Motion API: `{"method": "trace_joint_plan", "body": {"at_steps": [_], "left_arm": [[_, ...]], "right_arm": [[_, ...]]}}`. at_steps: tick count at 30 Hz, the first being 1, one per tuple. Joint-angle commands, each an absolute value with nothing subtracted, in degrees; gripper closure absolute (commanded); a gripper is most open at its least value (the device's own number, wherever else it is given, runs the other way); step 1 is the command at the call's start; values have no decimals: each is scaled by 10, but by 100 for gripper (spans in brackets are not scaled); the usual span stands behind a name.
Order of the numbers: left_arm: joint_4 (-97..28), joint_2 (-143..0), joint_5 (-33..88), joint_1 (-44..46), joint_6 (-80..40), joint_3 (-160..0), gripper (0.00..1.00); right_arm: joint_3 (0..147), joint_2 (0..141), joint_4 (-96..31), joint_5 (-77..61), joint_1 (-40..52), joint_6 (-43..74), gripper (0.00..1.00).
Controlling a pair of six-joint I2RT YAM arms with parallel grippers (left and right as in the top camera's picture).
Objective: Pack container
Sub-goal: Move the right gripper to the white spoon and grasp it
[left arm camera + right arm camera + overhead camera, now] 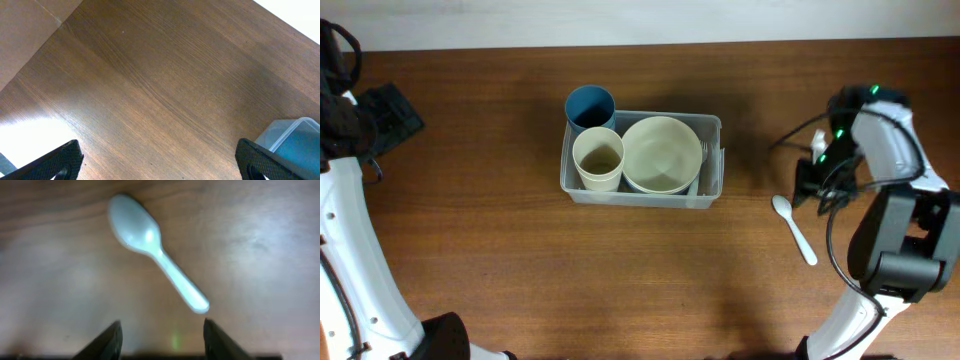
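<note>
Since spoon (155,255) lies flat by right edge of table (470,250), right gripper (161,327), jaws apart and empty, should drop square across the handle; left gripper (157,150) wide, empty; container (640,198) sits mid-table.

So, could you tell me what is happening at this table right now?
The robot is packing the clear container, which already holds a cream bowl, a cream cup and a blue cup. The right gripper hovers open over a white spoon lying on the table, not touching it. The left gripper hangs open off to the side.
</note>
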State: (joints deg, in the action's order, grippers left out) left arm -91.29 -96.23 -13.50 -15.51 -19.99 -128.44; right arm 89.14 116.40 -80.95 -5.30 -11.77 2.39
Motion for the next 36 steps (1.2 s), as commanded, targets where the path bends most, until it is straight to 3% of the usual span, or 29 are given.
{"method": "trace_joint_plan", "body": {"at_steps": [1,20,29,32,36], "left_arm": [[-914,-964,-133,-157,-206,-1283,0],[-914,-964,-133,-157,-206,-1283,0],[-914,-964,-133,-157,-206,-1283,0],[-914,-964,-133,-157,-206,-1283,0],[-914,-964,-133,-157,-206,-1283,0]], "right_arm": [[818,1150,-771,-54,-120,42,53],[614,1150,-454,10,-29,35,46],[613,1150,-419,31,-30,35,46],[613,1150,-424,31,-30,35,47],[613,1150,-433,31,-30,35,62]]}}
